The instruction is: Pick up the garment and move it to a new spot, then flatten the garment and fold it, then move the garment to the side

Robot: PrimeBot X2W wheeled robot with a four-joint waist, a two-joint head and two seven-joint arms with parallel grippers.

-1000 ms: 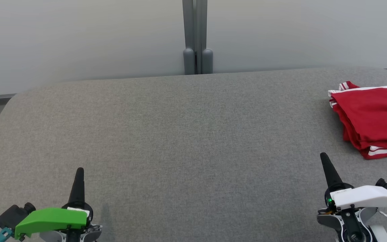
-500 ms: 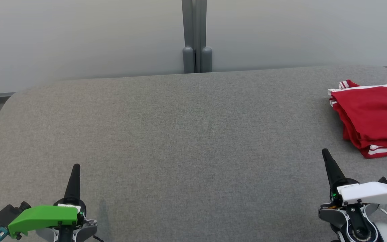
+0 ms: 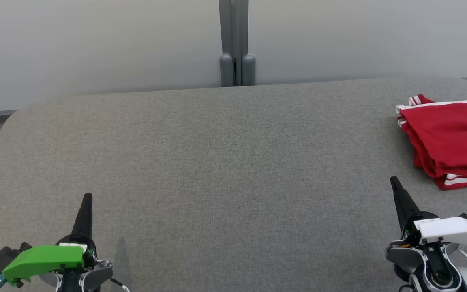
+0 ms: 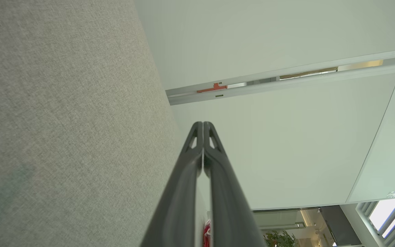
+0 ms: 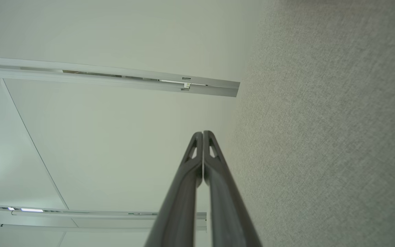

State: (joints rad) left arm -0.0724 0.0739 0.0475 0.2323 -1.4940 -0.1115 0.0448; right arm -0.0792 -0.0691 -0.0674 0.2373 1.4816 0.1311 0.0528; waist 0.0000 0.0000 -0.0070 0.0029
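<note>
Nearest you, at the lower left of the head view, your left fingers [image 3: 86, 202] point up the picture from under a green cover [image 3: 43, 259]. They are clenched into one dark spike with nothing between them. The left wrist view shows the pair pressed together along the seam, with grey cloth on one side and pale wall on the other.

At the lower right, your right fingers [image 3: 395, 190] rise from under a white cover [image 3: 454, 230], the tip leaning a little to the left. They are clenched on nothing as well, and the right wrist view shows them meeting tip to tip. The two pairs sit well apart, each over the near part of the surface [image 3: 233, 162], a wide grey fabric top with rounded far corners. Neither tip touches the cloth.

Farther out on your right, the garment [image 3: 448, 142] lies on the surface close to the far right corner, cut off by the picture's edge. It is red with white stripes at the edges and folded into several stacked layers. It lies beyond the right fingers and apart from them, and well apart from the left fingers.

Past the far edge stands a pale wall [image 3: 95, 40]. A grey post [image 3: 233, 36] runs upright at its middle, with two rounded caps at the foot.
</note>
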